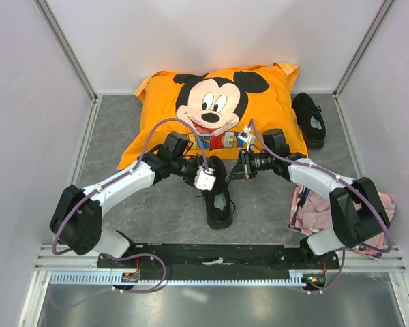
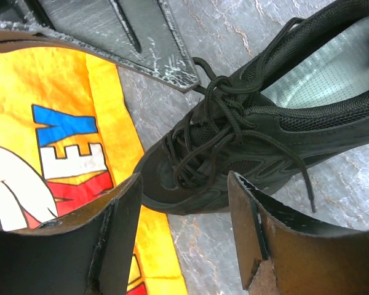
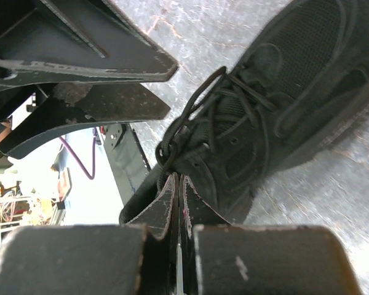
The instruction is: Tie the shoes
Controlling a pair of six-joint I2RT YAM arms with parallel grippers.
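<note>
- Shoes: the near shoe (image 1: 219,197) lies on the grey desk (image 1: 143,204) between the two tools, toe toward the orange cushion (image 1: 218,102). The far shoe (image 1: 309,119) sits well apart at the right rear, just beside that cushion.
- Right tool (image 3: 175,181): pressed together at the lacing, apparently pinching a loop of lace (image 3: 166,150).
- Left tool (image 2: 184,184): spread wide and holding nothing, hovering over the near shoe's toe.
- Progress, as I judge it: the laces are threaded and crossed, with slack loops and one free end trailing down the side. No finished bow shows. Neither tool is near the far shoe, and its laces are too small to read. Most of the task is left.
- Materials: black mesh upper with smoother overlay panels, a pale perforated insole (image 2: 320,67), and thin round corded laces. The desk is hard and marbled, and the tool pads are flat, dark and scuffed.
</note>
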